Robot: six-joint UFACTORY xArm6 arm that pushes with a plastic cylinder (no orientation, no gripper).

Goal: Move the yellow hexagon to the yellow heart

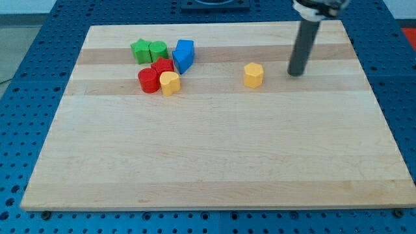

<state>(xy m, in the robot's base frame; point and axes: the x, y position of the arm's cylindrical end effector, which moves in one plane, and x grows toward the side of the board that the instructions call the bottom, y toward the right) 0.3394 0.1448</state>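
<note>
Yellow hexagon (253, 75), my tip (296, 73) right, apart

— Lane from my tip (296, 73) leftward?
— Bare board to yellow hexagon (253, 75), then on to yellow heart (169, 83).
— Obstacles?
— Red blocks (155, 76) touching the heart's left; blue block (183, 55) just above.

- The board (214, 149) is pale wood with long stripes of grain; it looks smooth and not shiny
- The yellow hexagon (253, 75) looks smooth, like painted plastic or wood; I cannot tell which
- The rod (303, 49) is dark and dull
</note>
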